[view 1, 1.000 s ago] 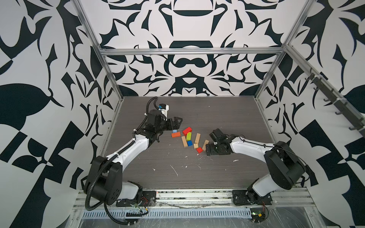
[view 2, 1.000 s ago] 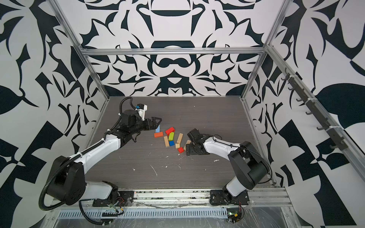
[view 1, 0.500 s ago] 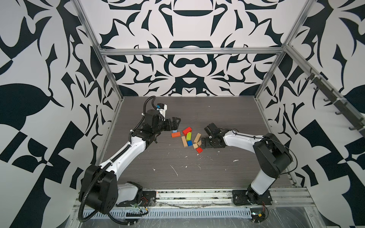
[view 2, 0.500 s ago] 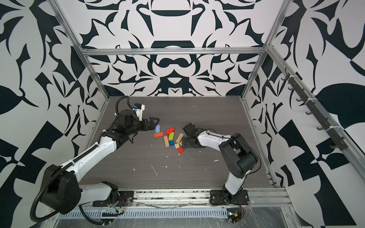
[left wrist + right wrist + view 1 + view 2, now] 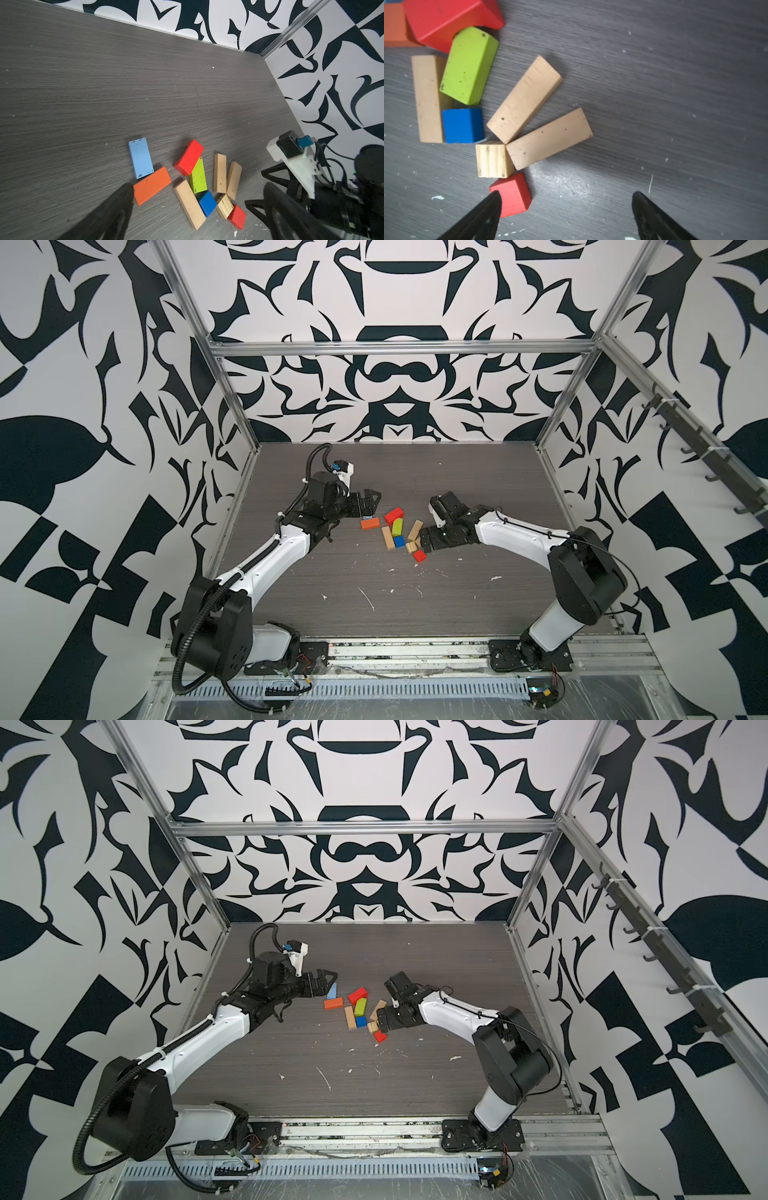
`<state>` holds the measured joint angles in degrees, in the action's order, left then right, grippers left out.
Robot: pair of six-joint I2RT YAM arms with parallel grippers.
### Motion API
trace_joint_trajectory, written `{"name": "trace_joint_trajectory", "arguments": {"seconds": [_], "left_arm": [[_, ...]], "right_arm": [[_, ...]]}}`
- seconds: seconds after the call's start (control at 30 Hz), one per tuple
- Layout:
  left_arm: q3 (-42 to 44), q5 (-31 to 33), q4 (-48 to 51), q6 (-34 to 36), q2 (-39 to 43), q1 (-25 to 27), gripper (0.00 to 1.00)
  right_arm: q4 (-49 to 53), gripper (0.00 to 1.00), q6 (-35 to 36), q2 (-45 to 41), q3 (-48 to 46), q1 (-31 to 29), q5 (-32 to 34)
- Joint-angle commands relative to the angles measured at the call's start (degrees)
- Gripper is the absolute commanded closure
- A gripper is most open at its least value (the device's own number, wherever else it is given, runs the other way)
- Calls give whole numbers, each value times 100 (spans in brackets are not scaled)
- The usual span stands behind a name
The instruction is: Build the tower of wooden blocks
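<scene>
We log the wood blocks (image 5: 397,527) flat, unstacked, mid-table (image 5: 478,489) between the arms. In both top views the orange plank (image 5: 370,523) runs left-right and the long tan plank (image 5: 387,537) near-far. Two tan planks (image 5: 524,99) fan out from the tan cube (image 5: 492,159). The left gripper (image 5: 372,502) is spread wide and empty near the light-blue plank (image 5: 140,158). The right gripper (image 5: 566,194) is spread wide and empty, one finger by the red cube (image 5: 512,194).

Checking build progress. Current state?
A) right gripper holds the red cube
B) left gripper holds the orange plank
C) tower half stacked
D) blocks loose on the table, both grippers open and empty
D: the blocks lie scattered on the table with no tower standing. The left gripper and the right gripper are open and gripping nothing.
</scene>
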<state>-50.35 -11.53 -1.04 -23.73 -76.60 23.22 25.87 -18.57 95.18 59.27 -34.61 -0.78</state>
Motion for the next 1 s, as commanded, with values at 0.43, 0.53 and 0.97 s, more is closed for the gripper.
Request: {"name": "trace_joint_trajectory", "arguments": {"seconds": [0.43,0.53,0.97], "left_arm": [[-19,74,217,158,312,3,1],[7,97,244,158,475,4,0],[95,143,240,193,541,1,0]], "right_arm": [[230,0,1391,658,531,16,-150],[180,0,1424,773,551,47,-119],[19,10,1443,1067,662,333,-454]]}}
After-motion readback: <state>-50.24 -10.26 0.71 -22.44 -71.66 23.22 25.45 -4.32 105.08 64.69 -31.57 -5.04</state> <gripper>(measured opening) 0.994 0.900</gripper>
